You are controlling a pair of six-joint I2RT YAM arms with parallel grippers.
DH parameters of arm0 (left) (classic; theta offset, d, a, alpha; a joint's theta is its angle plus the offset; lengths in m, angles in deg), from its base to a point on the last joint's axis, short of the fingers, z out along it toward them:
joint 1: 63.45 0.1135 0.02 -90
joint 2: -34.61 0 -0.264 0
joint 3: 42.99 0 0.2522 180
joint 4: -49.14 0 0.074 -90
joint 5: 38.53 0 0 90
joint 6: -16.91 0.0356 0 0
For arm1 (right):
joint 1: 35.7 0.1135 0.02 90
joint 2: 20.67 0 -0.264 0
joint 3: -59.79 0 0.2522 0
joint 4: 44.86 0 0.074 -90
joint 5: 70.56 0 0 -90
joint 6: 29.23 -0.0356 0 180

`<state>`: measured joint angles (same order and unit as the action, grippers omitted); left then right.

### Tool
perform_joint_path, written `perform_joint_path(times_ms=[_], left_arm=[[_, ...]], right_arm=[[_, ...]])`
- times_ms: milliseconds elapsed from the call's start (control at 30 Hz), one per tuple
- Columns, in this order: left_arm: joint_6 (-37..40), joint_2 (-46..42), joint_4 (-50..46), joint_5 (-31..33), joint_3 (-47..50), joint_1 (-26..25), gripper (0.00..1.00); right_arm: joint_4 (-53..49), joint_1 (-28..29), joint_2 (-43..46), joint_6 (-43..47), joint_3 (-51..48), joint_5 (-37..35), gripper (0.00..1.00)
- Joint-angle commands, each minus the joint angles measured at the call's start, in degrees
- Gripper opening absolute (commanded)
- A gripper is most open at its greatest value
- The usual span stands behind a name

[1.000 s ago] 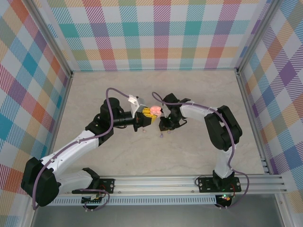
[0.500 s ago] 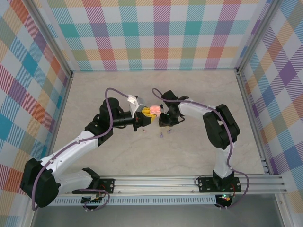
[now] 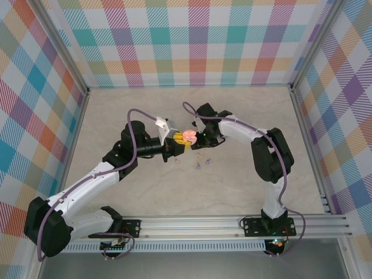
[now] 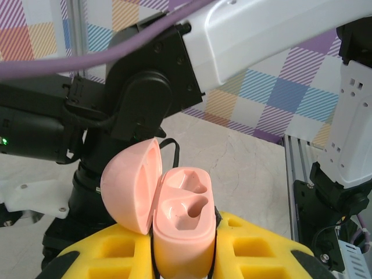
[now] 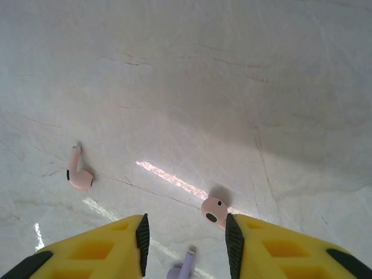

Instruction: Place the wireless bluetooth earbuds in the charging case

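Pale marbled tabletop (image 5: pixel 232 70), boxed in by checked walls, carries the work. My left end effector (image 4: pixel 186 258) is clamped on the pink charging case (image 4: pixel 181 229), which is held up with its lid (image 4: pixel 129 185) swung open and both sockets empty. My right end effector (image 5: pixel 186 244) hangs just right of the case, fingers apart, nothing gripped. The loose earbuds lie on the tabletop below it, on the near side.

Step in hand, as I judge it: pick up one earbud.
1. Centre the gap over the pink earbud (image 5: pixel 214 210) just beside one finger.
2. Descend straight.
3. Close across the body, not the stem, so the stem is free to enter a socket.
4. Hold the case level and motionless.

Count:
- Earbuds: four. Two are pink, the second (image 5: pixel 79 176) well apart from the first; the other two are lilac earbuds (image 5: pixel 181 269).
- Charging case: one.
- Sockets: two.
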<state>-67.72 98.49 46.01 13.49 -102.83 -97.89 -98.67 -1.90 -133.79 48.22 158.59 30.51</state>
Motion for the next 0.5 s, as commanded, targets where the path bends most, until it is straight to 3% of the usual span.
perform_joint_path(times_ms=[0,467], left_arm=[[0.3,-1.6,0.6,-0.3,0.6,-0.6,0.19],[0.2,-1.8,0.4,-0.3,0.6,-0.6,0.19]], right_arm=[[-5.2,0.3,-2.6,5.6,2.9,-0.3,0.44],[-8.9,0.8,-6.6,9.3,6.4,0.2,0.46]])
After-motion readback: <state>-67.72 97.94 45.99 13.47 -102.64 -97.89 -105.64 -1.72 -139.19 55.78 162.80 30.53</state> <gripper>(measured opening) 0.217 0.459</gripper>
